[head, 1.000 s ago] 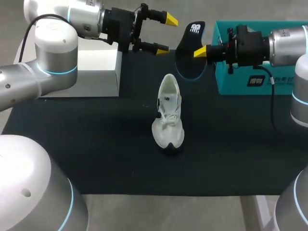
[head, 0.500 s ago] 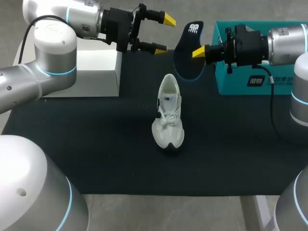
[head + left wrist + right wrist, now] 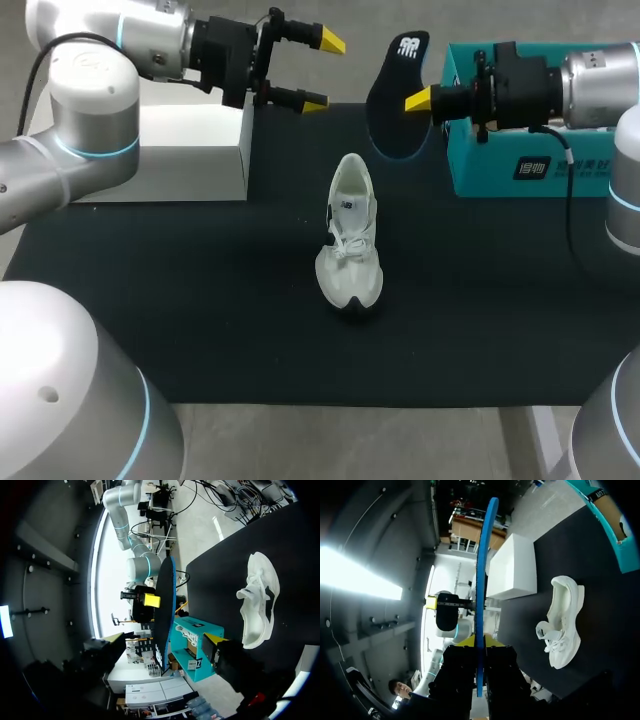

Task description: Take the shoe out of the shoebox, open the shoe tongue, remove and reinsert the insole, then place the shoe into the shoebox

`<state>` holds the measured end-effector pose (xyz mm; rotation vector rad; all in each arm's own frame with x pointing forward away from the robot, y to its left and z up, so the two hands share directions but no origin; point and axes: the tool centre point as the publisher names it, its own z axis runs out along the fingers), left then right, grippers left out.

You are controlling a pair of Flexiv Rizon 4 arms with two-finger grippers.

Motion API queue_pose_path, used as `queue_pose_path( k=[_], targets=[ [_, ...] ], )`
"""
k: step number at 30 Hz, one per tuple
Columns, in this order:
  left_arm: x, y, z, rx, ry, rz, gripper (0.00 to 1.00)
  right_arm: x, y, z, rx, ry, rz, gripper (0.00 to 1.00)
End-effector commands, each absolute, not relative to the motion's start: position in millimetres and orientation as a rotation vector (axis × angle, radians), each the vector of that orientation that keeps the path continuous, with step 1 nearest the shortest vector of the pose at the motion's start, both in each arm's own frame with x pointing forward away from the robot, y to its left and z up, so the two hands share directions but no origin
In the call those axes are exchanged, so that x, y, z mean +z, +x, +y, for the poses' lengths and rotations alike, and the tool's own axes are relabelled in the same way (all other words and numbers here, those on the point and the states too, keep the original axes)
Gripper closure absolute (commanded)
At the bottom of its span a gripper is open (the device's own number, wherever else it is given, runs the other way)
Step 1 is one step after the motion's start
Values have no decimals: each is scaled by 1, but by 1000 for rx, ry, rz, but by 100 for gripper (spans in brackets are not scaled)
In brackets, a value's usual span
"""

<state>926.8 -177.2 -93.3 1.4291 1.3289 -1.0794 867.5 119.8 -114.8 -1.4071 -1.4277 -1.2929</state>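
Clamping insole (image 3: 391,105), right gripper (image 3: 413,100) lifted slightly; left gripper (image 3: 322,72), fingers apart, retreated from insole.

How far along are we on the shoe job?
Done: the shoe lies on the mat outside the teal shoebox, and its insole is out. In hand: the right gripper holds the insole in the air; the left gripper is open and empty. Left: reinsert the insole, then box the shoe.
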Motion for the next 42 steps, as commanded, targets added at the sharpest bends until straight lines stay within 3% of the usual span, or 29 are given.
queue_pose_path(
  k=[1, 11, 30, 42],
  targets=[
    [-95, 921, -143, -1063, 1438, 1365, 0, -114, 870, 118, -1300, -1411, -1436, 100],
    [-135, 926, -91, -952, 1491, 1484, 0, -120, 885, 125, -1384, -1363, -1530, 100],
    [-182, 1003, -74, -1058, 1766, 1431, 0, -102, 900, 138, -1315, -1308, -1637, 100],
    [-197, 993, -57, -1085, 1875, 1419, 0, -103, 907, 149, -1349, -1291, -1641, 100]
  ],
)
